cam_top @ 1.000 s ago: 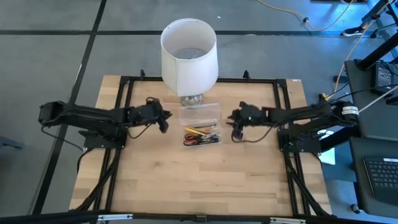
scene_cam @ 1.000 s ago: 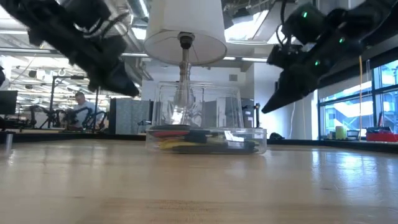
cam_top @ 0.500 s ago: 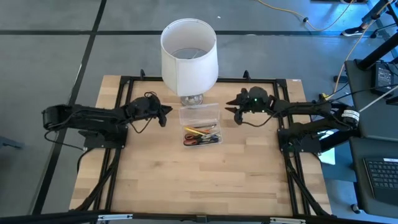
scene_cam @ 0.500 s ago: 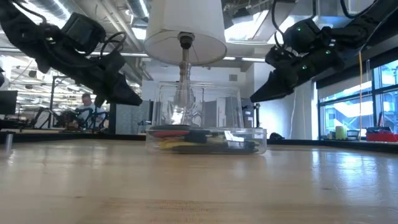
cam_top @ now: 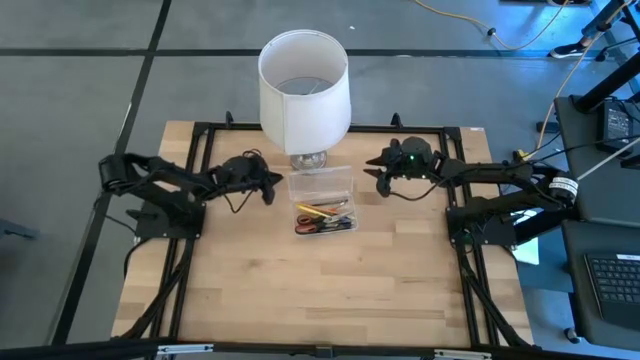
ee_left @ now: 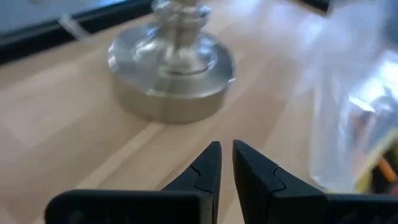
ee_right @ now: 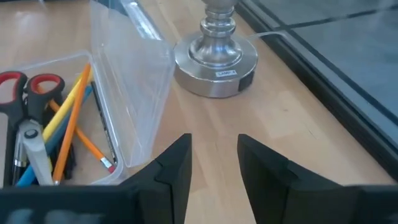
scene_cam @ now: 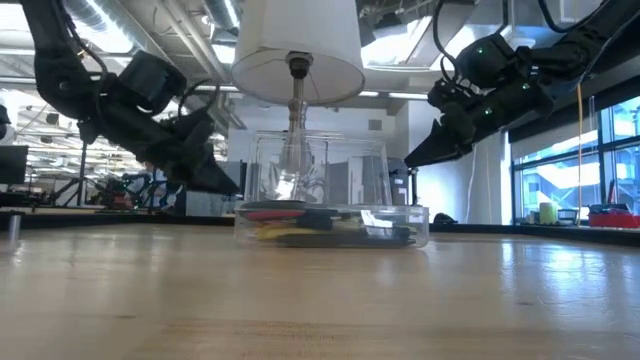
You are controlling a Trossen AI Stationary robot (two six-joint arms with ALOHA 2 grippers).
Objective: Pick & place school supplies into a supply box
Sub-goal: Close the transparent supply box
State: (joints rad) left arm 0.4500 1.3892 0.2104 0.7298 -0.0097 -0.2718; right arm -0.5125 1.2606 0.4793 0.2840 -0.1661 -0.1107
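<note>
— So where is the supply box [cam_top: 322, 203]?
— Between the two pincers on the tabletop [cam_top: 300, 290], its clear lid [ee_right: 134, 87] standing open. Pencils [ee_right: 74, 118] and red-handled scissors [ee_right: 28, 93] lie inside it.
— And the left pincer [cam_top: 268, 188]?
— Raised just off the box's lid end, fingers [ee_left: 208, 165] narrowed to a thin slit, holding nothing. The lamp base [ee_left: 171, 78] stands right ahead of it.
— The right one?
— The right pincer [cam_top: 380, 176] hovers on the box's opposite side, fingers [ee_right: 177, 168] moderately apart and empty, with the box and lamp base before it. The white lampshade [cam_top: 304, 88] rises just beyond both pincers.
</note>
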